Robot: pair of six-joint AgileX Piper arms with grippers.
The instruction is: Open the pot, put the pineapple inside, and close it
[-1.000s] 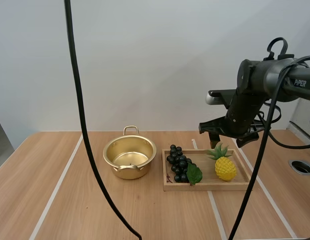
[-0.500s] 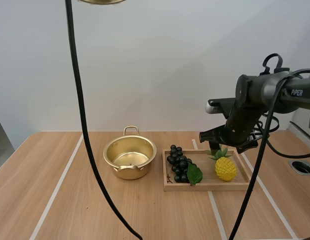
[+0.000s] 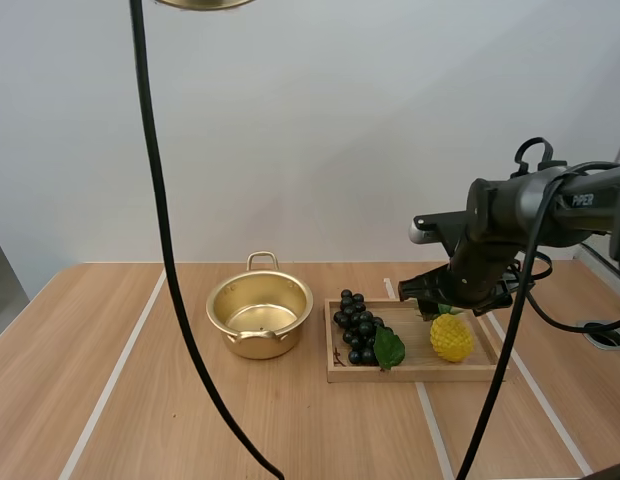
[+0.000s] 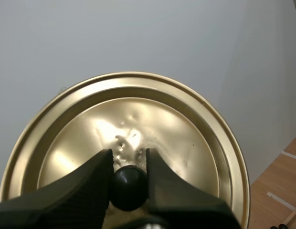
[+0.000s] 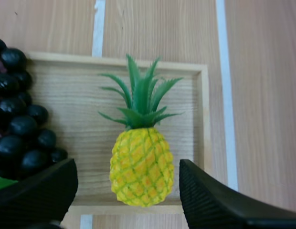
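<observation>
The gold pot (image 3: 260,315) stands open on the table, left of the wooden tray (image 3: 410,372). Its gold lid (image 4: 181,138) hangs high in the air, and its rim (image 3: 195,3) just shows above the pot. My left gripper (image 4: 129,161) is shut on the lid's black knob (image 4: 129,187). The yellow pineapple (image 3: 451,337) lies at the tray's right end with its green leaves pointing away. My right gripper (image 3: 436,304) hovers low over it, open. In the right wrist view its fingers (image 5: 219,200) stand on either side of the pineapple (image 5: 142,164) without touching it.
A bunch of dark grapes (image 3: 358,328) with a green leaf fills the tray's left half, close beside the pineapple. White stripes run across the wooden table (image 3: 110,400). A round hole (image 3: 602,333) sits at the table's far right.
My right gripper has come down from above the tray to just over the pineapple. The lid's rim has come into sight at the top of the high view.
</observation>
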